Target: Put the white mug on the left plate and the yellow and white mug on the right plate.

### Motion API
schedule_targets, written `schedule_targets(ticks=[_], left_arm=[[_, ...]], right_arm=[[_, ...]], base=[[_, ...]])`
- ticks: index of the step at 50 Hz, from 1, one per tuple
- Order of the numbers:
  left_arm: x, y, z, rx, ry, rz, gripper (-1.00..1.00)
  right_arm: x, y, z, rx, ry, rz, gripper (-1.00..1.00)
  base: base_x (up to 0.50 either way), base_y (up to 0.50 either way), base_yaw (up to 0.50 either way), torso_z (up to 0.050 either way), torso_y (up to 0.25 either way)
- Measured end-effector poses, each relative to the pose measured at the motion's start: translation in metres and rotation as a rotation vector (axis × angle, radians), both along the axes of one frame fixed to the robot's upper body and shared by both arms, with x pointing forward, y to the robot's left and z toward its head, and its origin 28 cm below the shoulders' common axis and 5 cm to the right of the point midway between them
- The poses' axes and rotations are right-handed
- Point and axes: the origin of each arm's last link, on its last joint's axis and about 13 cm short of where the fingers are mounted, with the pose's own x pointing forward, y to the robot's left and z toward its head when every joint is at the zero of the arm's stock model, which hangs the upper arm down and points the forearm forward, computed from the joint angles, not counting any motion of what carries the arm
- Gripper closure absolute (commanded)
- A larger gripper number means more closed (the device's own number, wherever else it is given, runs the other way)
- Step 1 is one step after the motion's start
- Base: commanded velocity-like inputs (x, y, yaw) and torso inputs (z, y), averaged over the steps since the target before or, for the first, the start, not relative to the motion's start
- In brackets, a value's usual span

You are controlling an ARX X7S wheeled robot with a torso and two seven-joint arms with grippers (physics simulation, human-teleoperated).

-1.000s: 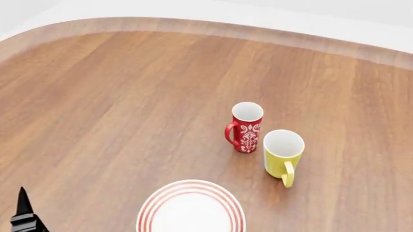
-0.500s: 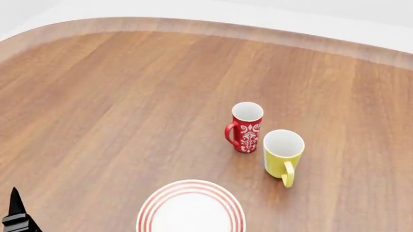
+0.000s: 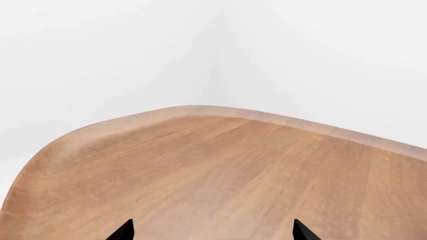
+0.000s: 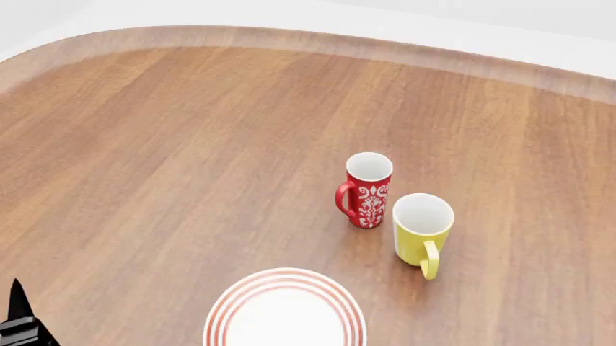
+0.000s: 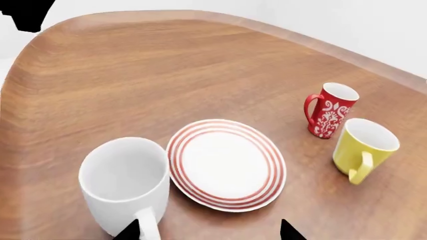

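Note:
The white mug (image 5: 125, 182) stands upright on the table, touching or nearly touching one red-ringed plate (image 5: 227, 164); its handle points at my right gripper (image 5: 208, 233). That gripper is open and empty, with one fingertip (image 5: 129, 231) beside the handle. The yellow and white mug (image 4: 422, 227) stands beyond the plate (image 4: 285, 311), handle toward me; it also shows in the right wrist view (image 5: 363, 147). The white mug is out of the head view. Only one plate shows. My left gripper (image 3: 213, 233) is open and empty over bare table at the near left; its tip (image 4: 16, 317) shows low left.
A red mug with a white pattern (image 4: 368, 189) stands just left of and behind the yellow mug, also in the right wrist view (image 5: 330, 110). The wooden table (image 4: 173, 158) has a rounded far edge with white wall behind. A black part (image 5: 27, 12) shows at the corner.
In the head view my left gripper's tip has moved a little left, towards the frame's left edge. The mugs and the plate have not moved.

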Motion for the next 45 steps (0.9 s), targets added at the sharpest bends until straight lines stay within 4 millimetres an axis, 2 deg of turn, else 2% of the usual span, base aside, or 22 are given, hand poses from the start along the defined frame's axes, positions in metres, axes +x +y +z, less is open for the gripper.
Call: schedule_targets(ticks=[8,27,45], left_arm=[[0.000,0.000,0.000,-0.006,0.002,0.003,-1.00],[-0.001,0.000,0.001,-0.011,0.003,0.008,-1.00],[-0.001,0.000,0.001,-0.009,0.001,0.008,-1.00]], right_arm=[[0.016,0.003,-0.002,-0.021,0.040,0.039,-1.00],[0.030,0.009,-0.004,-0.082,0.123,0.163,-1.00],[0.058,0.009,-0.008,-0.098,0.170,0.205,-1.00]], base=[[0.00,0.00,0.00,0.000,0.000],[0.00,0.00,0.00,0.000,0.000],[0.00,0.00,0.00,0.000,0.000]])
